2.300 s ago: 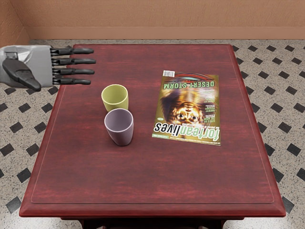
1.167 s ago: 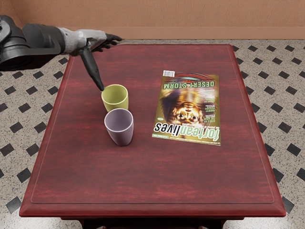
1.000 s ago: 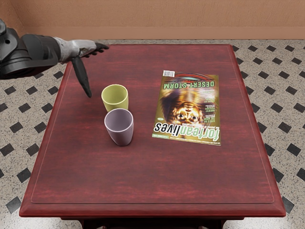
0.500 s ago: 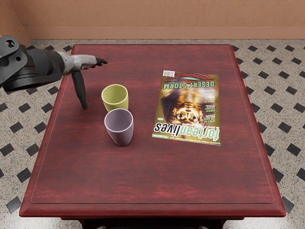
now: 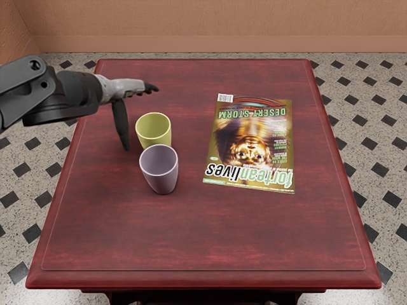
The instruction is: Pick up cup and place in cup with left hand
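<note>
Two cups (image 5: 160,181) upright, mouths up, long axes vertical; left hand (image 5: 123,90) spread.

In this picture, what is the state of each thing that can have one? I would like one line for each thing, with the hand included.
Left hand: open, thumb spread away from the fingers, holding nothing
Yellow-green cup: upright, not nested
Light purple cup: upright, not nested
Magazine: closed, lying flat, front cover up
</note>
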Robot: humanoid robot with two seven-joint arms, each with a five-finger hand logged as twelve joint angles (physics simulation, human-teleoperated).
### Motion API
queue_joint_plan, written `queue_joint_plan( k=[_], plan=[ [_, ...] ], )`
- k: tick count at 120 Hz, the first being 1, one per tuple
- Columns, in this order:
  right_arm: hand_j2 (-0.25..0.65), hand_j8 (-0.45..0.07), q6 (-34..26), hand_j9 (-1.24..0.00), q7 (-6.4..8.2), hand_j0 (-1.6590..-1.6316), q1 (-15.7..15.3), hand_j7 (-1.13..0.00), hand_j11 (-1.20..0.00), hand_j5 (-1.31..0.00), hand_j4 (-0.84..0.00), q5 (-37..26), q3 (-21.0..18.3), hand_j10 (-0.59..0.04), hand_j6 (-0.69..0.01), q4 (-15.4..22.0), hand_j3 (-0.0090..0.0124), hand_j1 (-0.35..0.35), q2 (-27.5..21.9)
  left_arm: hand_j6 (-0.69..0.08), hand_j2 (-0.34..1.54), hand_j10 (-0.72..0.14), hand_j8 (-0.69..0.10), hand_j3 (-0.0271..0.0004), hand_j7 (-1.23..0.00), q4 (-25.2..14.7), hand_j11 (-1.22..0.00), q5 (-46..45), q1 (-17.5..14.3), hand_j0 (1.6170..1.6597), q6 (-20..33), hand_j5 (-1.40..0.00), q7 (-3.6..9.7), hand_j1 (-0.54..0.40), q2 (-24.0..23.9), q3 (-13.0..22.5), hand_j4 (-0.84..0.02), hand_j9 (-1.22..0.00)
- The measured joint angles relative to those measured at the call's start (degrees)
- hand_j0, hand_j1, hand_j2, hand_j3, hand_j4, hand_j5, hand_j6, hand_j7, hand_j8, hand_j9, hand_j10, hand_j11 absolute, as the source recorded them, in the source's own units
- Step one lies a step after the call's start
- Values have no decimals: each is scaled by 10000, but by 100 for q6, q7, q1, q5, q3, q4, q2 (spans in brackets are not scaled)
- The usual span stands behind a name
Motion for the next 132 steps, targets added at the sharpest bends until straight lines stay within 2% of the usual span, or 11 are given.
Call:
queue_joint_plan(
  k=[19,28,33,52,73,95,132],
  plan=[
    [2,-6,0,-1,0,-16581,-1,0,-1,-1,-6,0,3,-4,-8,0,0,-3491,0,-434,92,-419,-431,0,-517,-173,-515,24,-116,16581,-457,-519,0,3026,-2,8,-424,-516],
    [2,-6,0,-1,0,-16581,1,0,-1,-1,-6,0,1,-4,-8,0,0,-3491,0,-512,108,-496,-508,0,-616,-180,-614,69,-297,16581,-595,-618,0,2934,-27,44,-501,-615],
    [2,-6,0,-1,0,-16581,1,0,-1,-1,-6,0,0,-4,-9,0,0,-3491,0,-551,114,-537,-548,0,-674,-173,-672,114,-386,16581,-630,-675,0,2880,-56,136,-542,-673],
    [2,-7,0,-1,-1,-16581,3,0,-1,-1,-6,0,-1,-4,-9,0,0,-3491,0,-725,149,-711,-722,0,-899,-152,-897,318,-398,16581,-683,-900,0,2671,-274,354,-716,-898],
    [2,-7,0,-1,1,-16581,4,0,-1,-1,-6,0,3,-5,-9,-1,0,-3491,0,-846,173,-832,-843,0,-1058,-124,-1056,407,-666,16581,-697,-1059,0,2524,-385,628,-837,-1057],
    [2,-7,0,-1,-2,-16581,4,0,-1,-1,-6,0,2,-5,-9,0,0,-3491,0,-1012,206,-998,-1009,0,-1273,-119,-1271,425,-677,16581,-705,-1274,0,2326,-390,866,-1003,-1272],
    [2,-7,0,-1,1,-16581,4,0,-1,-1,-6,-1,-1,-4,-9,0,0,-3491,0,-2119,430,-2105,-2116,0,-2711,-9,-2709,608,-629,16581,-497,-2713,0,999,-489,926,-2110,-2710]
  ],
)
